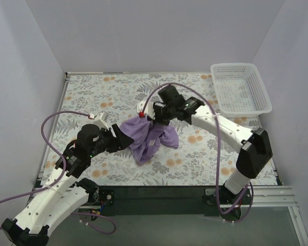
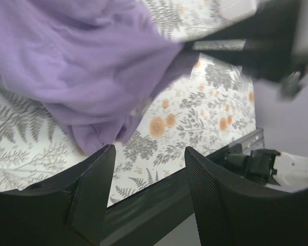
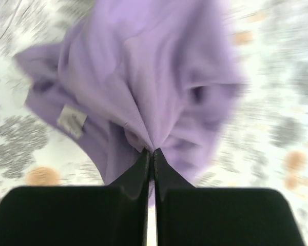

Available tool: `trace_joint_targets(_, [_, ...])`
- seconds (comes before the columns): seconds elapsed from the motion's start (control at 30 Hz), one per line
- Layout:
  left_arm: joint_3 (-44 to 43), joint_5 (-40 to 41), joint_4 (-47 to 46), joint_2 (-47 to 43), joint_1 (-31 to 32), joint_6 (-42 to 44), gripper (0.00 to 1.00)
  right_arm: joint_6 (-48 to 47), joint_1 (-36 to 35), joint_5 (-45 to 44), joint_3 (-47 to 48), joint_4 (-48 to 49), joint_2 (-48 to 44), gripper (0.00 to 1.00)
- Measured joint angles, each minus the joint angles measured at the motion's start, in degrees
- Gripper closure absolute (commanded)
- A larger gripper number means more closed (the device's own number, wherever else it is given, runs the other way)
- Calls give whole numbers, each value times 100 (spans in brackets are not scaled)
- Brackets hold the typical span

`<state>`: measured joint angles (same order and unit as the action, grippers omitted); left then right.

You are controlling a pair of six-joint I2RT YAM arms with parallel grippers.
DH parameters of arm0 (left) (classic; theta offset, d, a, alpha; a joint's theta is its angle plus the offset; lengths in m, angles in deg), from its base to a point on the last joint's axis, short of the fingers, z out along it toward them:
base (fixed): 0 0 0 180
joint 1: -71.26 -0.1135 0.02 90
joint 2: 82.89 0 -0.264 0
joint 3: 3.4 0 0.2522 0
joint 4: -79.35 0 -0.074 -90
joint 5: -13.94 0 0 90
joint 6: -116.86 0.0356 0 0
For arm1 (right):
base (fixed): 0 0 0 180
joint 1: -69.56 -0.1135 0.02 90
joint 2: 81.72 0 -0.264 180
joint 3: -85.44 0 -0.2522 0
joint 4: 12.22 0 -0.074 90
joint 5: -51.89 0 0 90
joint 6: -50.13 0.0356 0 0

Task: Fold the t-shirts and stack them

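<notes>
Right gripper (image 3: 151, 151) pinches the t-shirt (image 3: 143, 77) — left gripper (image 2: 149, 150) gapes beside it, white basket (image 1: 244, 108) well apart.

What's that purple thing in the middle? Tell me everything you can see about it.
It is a lavender-purple t-shirt of soft, cotton-looking cloth, crumpled into a bunch, not folded, near the middle of the floral table cover. A small white label shows on one edge. The right arm has its jaws shut on a pinch of fabric, which gathers into creases there. The left arm is close beside it with jaws open, holding nothing.
</notes>
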<state>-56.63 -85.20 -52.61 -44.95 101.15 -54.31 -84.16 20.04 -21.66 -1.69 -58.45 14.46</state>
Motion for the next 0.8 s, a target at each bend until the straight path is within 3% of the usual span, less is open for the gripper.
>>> trace_joint_targets(0.13, [-44,-470,-365,68,0,343,45,90,599,254,1034,-57,-553,99])
trace_joint_targets(0.27, [-358,-907,-632,551,2,905,44,201,675,461,1587,-59,-1027,99])
trace_joint_targets(0.47, [-1187,-1252,-1106,1106,9,1882,43,339,776,688,1606,-192,-1067,99])
trace_joint_targets(0.53, [-1436,-1338,-1351,1355,24,2048,38,422,833,737,1565,-256,-1005,99])
trace_joint_targets(0.8, [-1521,-953,-1974,2356,627,1987,38,798,992,920,1547,-328,-935,99])
